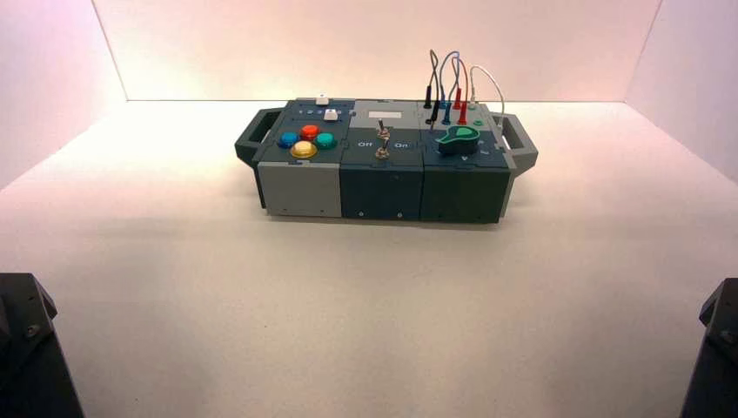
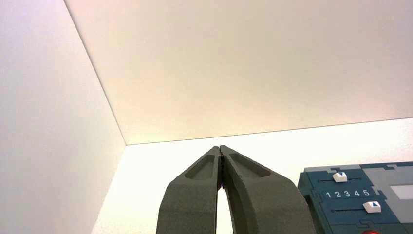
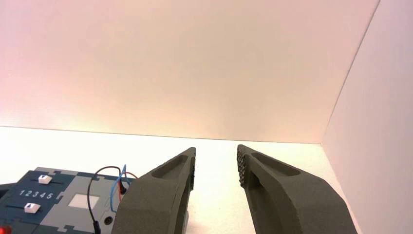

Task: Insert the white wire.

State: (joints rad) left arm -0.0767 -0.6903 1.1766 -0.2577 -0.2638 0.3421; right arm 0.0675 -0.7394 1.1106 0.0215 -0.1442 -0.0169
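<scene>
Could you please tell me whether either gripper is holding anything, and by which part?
Nothing is held: the left gripper is shut on itself, and the right gripper stands open.

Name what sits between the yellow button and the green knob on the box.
In the high view, two metal toggle switches stand between the yellow button and the green knob, with "Off" and "On" lettering beside them.
</scene>
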